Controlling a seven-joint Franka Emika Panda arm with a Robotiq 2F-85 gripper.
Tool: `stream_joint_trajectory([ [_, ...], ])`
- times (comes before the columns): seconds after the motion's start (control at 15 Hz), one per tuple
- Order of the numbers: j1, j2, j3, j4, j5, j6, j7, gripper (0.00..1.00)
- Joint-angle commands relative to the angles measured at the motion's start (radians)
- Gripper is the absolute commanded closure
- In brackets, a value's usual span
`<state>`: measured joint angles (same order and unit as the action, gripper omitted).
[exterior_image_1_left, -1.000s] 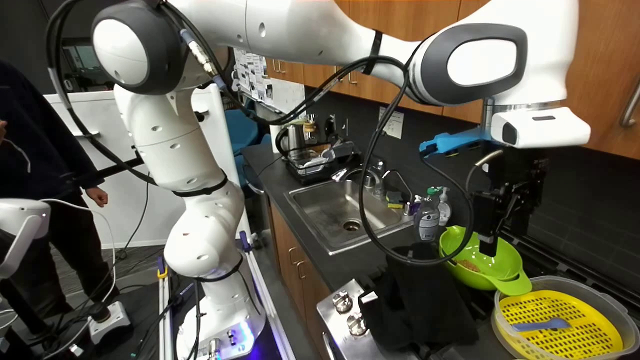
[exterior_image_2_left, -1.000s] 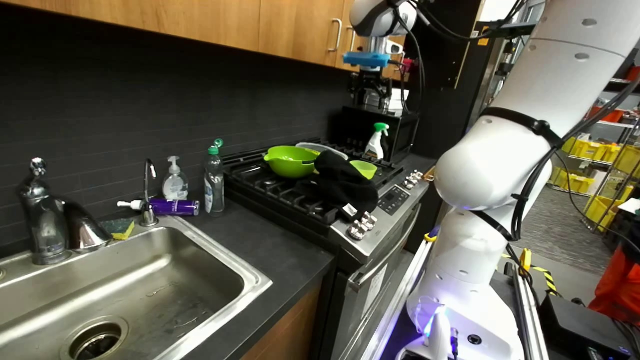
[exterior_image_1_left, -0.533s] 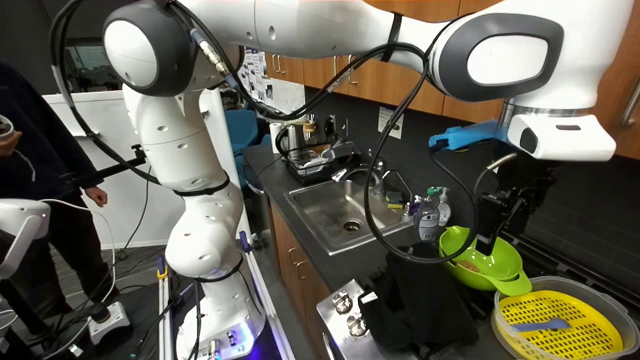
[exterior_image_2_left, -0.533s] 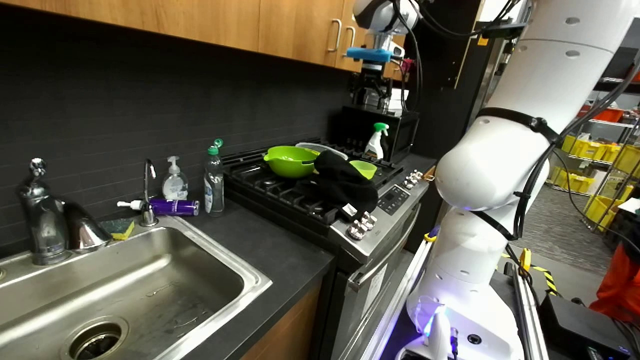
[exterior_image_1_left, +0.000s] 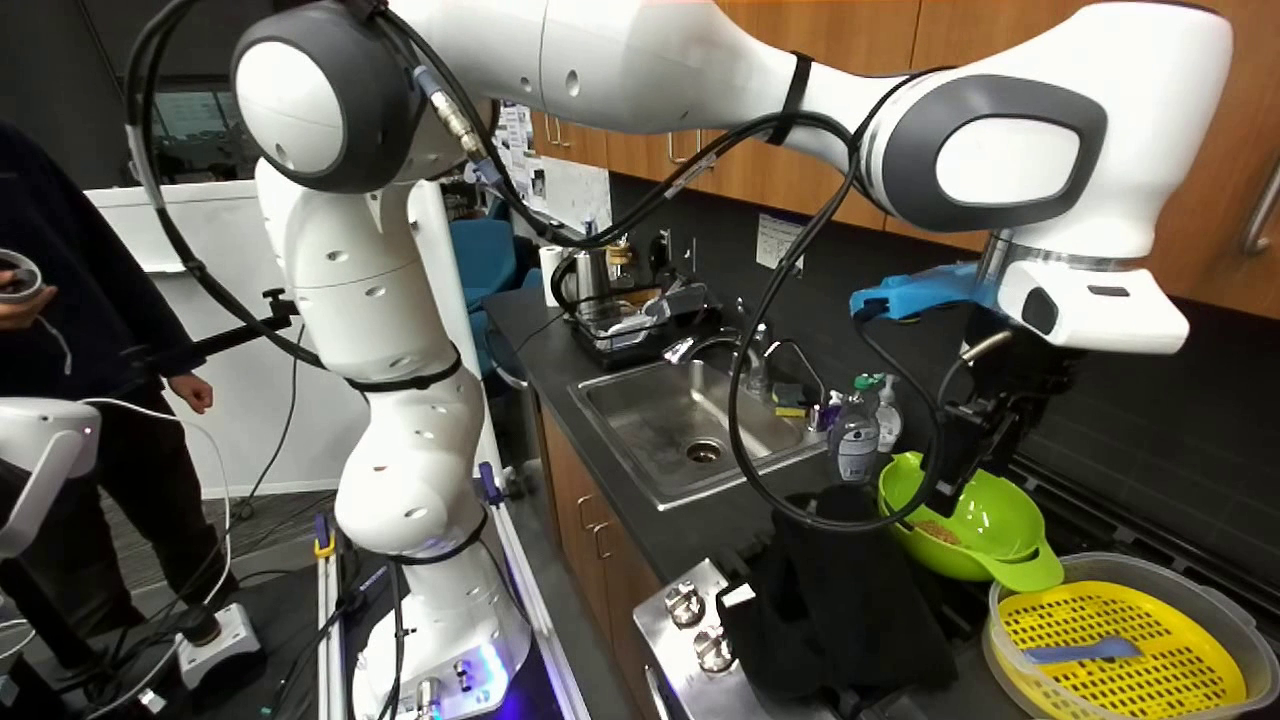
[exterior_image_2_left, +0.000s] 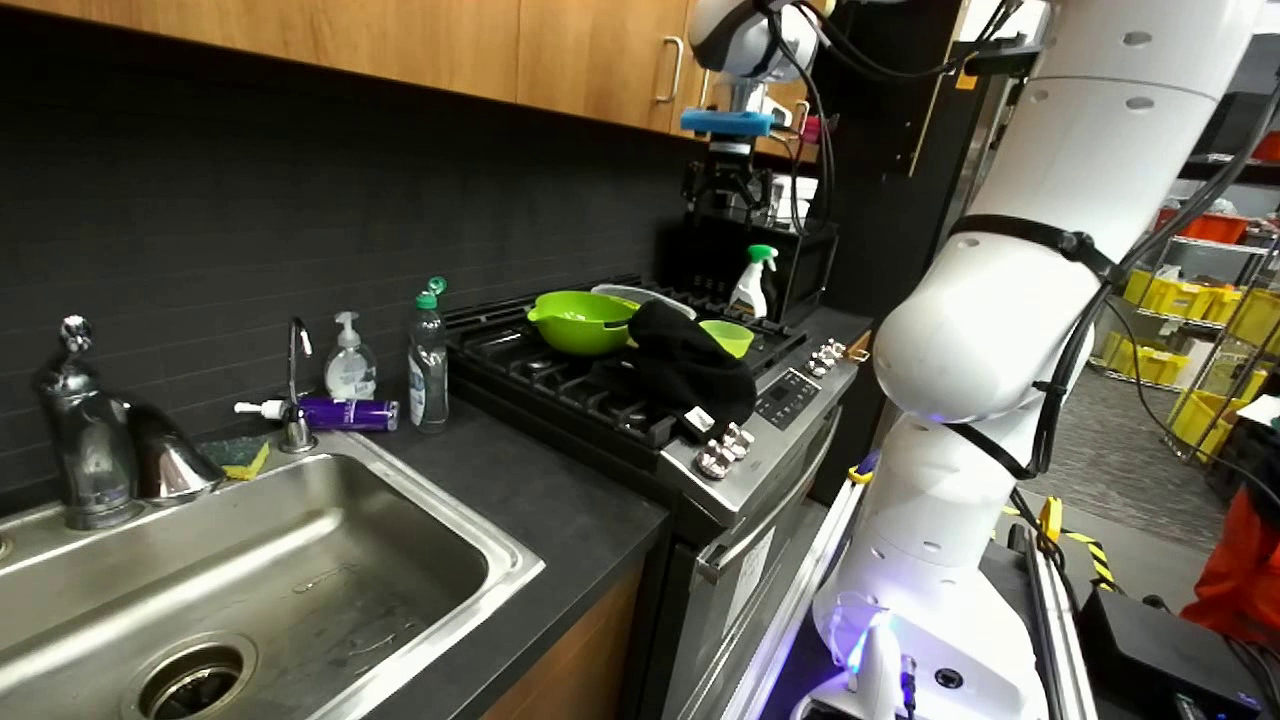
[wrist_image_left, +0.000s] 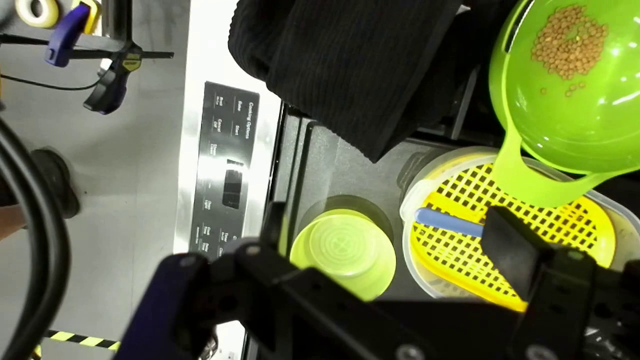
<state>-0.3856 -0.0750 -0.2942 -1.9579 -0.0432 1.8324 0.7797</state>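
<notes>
My gripper (wrist_image_left: 390, 225) stands open above the stove, with nothing between its fingers. Under the gap lies a pale green cup (wrist_image_left: 345, 245), seen from above, its lower edge hidden by the gripper. A yellow strainer (wrist_image_left: 450, 257) sits in a clear tub (wrist_image_left: 407, 217) beside the cup. On the strainer rests a blue-handled utensil (wrist_image_left: 445, 221), partly behind a finger (wrist_image_left: 510, 250). A green bowl (wrist_image_left: 580, 125) holds small tan pieces (wrist_image_left: 570, 42); its handle overlaps the tub. In an exterior view the gripper (exterior_image_2_left: 722, 212) hangs well above the stove.
A black cloth (wrist_image_left: 345, 65) drapes over the stove front by the bowl. A spray bottle (exterior_image_2_left: 750, 285) stands behind. Soap bottles (exterior_image_1_left: 857, 440) are between stove and sink (exterior_image_1_left: 690, 410). Wooden cupboards (exterior_image_2_left: 600, 60) hang above; a person (exterior_image_1_left: 60, 350) stands near the arm's base.
The gripper shifted right, then back left in an exterior view, and sits slightly lower and further left in both exterior views. It stays open; the kitchen items have not moved.
</notes>
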Motion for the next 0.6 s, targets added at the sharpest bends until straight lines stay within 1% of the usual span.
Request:
stream_joint_trajectory([
  [0.0,0.015,0.013,-0.015,-0.011,0.015,-0.024,-0.03,0.0],
  [0.33,0.011,0.034,-0.024,-0.041,0.008,-0.034,-0.04,0.0],
  [0.53,0.013,0.039,-0.028,-0.065,0.01,-0.02,-0.053,0.0],
])
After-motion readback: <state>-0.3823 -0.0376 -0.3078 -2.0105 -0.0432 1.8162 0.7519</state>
